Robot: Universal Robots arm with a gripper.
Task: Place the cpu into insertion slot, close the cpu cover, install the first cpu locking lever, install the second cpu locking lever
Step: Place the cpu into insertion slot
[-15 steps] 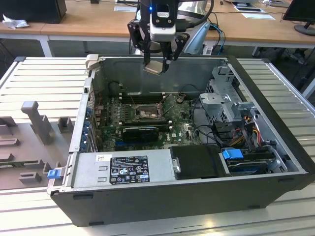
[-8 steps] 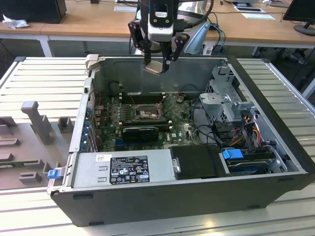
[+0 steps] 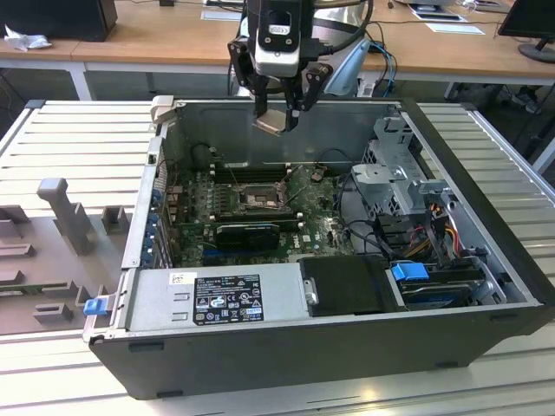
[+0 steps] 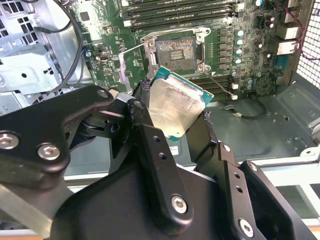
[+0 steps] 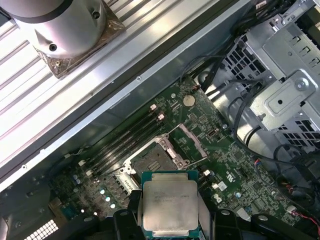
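Note:
My gripper (image 3: 277, 114) hangs above the open computer case, over its back wall, shut on the cpu (image 3: 270, 120). In both wrist views the cpu's pale silver face (image 4: 176, 106) (image 5: 169, 206) sits between the black fingers (image 4: 145, 130), tilted only in the second. Below it on the green motherboard lies the insertion slot (image 3: 257, 198) (image 4: 175, 49) (image 5: 158, 160), a silver-framed square socket with nothing in it. The cpu cover (image 4: 131, 64) (image 5: 193, 143) stands swung open at one side of the socket. The cpu is well above the socket, not touching it.
Long black memory slots (image 4: 175, 11) run beside the socket. A metal drive cage (image 3: 401, 178) with cables fills the case on the exterior view's right, and a power supply (image 3: 217, 297) lies at the front. Grey fixtures (image 3: 61, 217) stand on the table at the left.

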